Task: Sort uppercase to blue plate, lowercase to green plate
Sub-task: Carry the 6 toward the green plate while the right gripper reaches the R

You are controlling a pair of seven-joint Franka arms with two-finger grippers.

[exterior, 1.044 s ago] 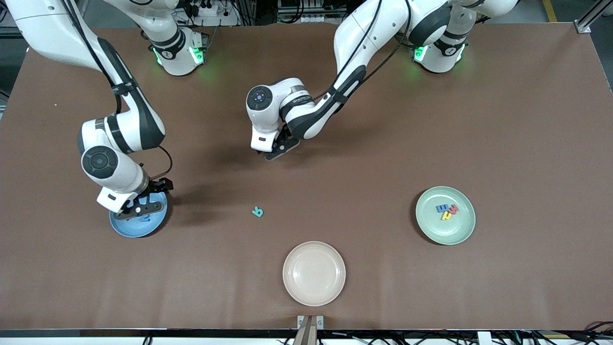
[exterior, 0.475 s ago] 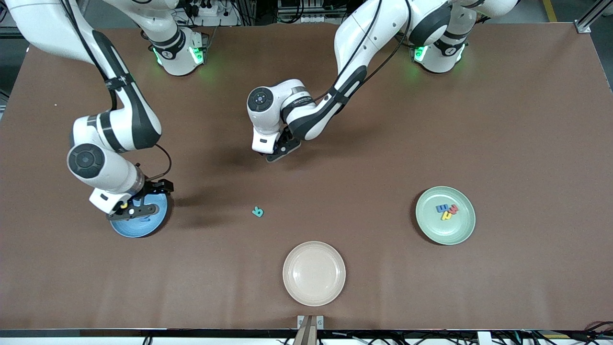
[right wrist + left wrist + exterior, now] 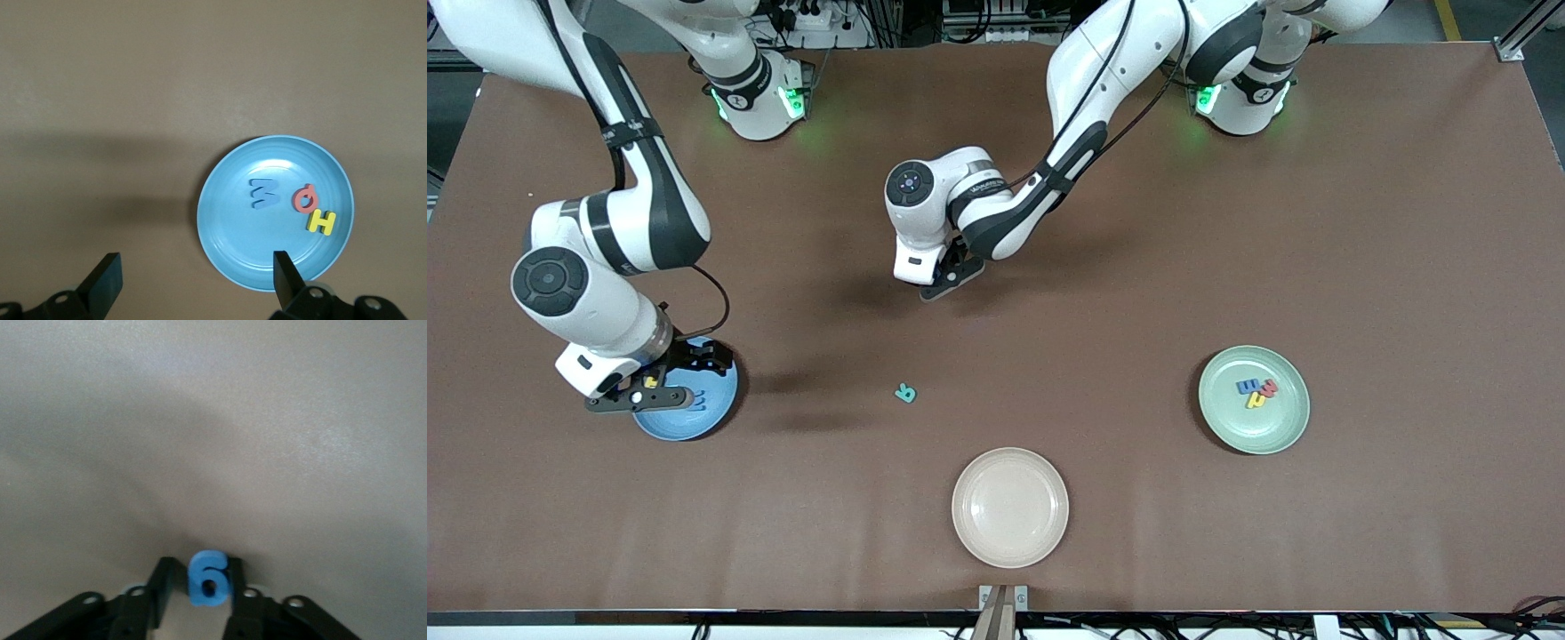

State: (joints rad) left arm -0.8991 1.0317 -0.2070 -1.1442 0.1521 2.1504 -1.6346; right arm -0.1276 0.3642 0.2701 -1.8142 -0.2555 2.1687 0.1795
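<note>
Low over the middle of the table, my left gripper (image 3: 947,280) (image 3: 200,570) is shut on a small blue g (image 3: 209,579), which the hand hides in the front view. My right gripper (image 3: 640,397) (image 3: 193,280) hangs open and empty over the blue plate's (image 3: 707,418) (image 3: 267,260) rim at the right arm's end. In that plate lie a blue W (image 3: 265,193), a red Q (image 3: 304,199) and a yellow H (image 3: 321,222). A teal R (image 3: 905,392) lies loose mid-table. The green plate (image 3: 1227,427) holds a blue m (image 3: 1247,387), a red w (image 3: 1267,387) and a yellow n (image 3: 1256,401).
A cream plate (image 3: 1009,507) with nothing in it sits near the table's front edge, nearer the camera than the teal R. Bare brown table surrounds the plates.
My left gripper's fingers have closed in on the blue g. My right arm has risen and drifted toward its own end of the table, uncovering more of the blue plate.
</note>
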